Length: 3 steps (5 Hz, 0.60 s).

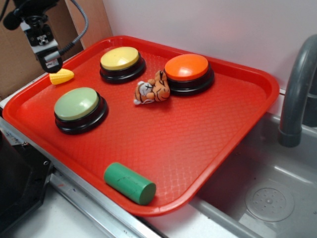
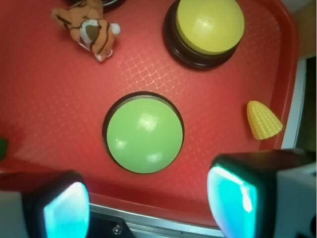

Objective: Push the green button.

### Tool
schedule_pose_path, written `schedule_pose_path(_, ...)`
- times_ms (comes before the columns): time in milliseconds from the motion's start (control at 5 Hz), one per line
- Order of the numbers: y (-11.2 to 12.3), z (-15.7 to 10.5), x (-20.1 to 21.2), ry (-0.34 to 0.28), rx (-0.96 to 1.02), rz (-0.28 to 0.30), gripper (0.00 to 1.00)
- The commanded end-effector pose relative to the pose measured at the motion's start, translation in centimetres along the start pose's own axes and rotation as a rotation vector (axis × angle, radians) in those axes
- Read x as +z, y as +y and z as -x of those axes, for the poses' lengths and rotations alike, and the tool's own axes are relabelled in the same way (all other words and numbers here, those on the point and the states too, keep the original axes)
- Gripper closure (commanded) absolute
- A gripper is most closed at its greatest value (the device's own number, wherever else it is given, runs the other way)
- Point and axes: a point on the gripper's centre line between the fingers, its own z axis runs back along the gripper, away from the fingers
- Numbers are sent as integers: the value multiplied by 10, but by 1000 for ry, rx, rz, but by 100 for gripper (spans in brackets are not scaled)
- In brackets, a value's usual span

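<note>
- Red plastic tray [image 1: 208,163] with a textured floor carries everything; its near rim overhangs a metal rail, and a grey sink [image 1: 267,193] lies past its right edge, only partly in frame.
- At the near edge a dark green cylinder block [image 1: 130,183] lies on its side; in the wrist view only a sliver of it shows at the left border.
- Near the left edge sits the green button [image 1: 79,109], pale sage dome on a black base, nothing touching it.
- Mid-tray, a small toy tiger [image 1: 152,90] lies between the buttons.
- Just inside the tray's far left rim rests a yellow toy corn [image 1: 61,76].
- Along the far edge stand a yellow-topped button [image 1: 122,64] and an orange button [image 1: 188,73]; the orange one is almost wholly cut off in the wrist view.
- Above the far left corner hangs the gripper [image 2: 148,206], its upper part cropped; its two fingers stand well apart, holding nothing, with the green button [image 2: 143,134] seen between and beyond them.
</note>
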Motion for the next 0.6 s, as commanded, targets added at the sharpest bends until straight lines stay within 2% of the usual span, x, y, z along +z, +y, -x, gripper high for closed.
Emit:
schedule_pose_path(0, 7, -10, 22, -19, 24, -43, 0)
schedule_pose_path(200, 8, -8, 32, -41, 45, -40, 0)
schedule_pose_path(400, 8, -7, 40, 60, 87, -93, 0)
